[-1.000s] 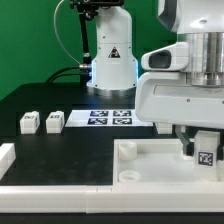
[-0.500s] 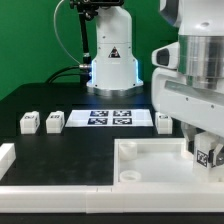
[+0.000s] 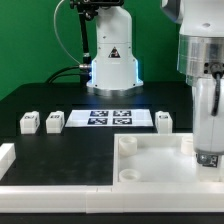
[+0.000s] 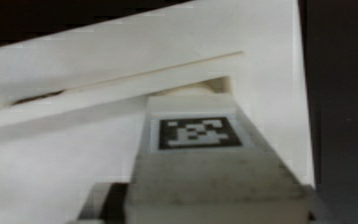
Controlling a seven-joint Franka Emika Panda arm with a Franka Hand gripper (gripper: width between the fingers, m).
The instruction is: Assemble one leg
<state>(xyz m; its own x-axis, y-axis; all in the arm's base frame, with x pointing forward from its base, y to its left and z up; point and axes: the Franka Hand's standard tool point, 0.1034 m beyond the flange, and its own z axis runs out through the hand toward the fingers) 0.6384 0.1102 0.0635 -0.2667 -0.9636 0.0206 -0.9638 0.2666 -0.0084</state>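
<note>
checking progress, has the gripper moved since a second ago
Yes. The gripper has turned in place, uncovering a leg beside the marker board.

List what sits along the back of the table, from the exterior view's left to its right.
First leg → second leg → marker board → third leg. The robot's hand is lowered over the white tray's right side, nearer the camera, so it is left out of the row.

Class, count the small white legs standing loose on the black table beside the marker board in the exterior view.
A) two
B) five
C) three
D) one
C: two legs stand at the marker board's left end and one at its right.
</note>
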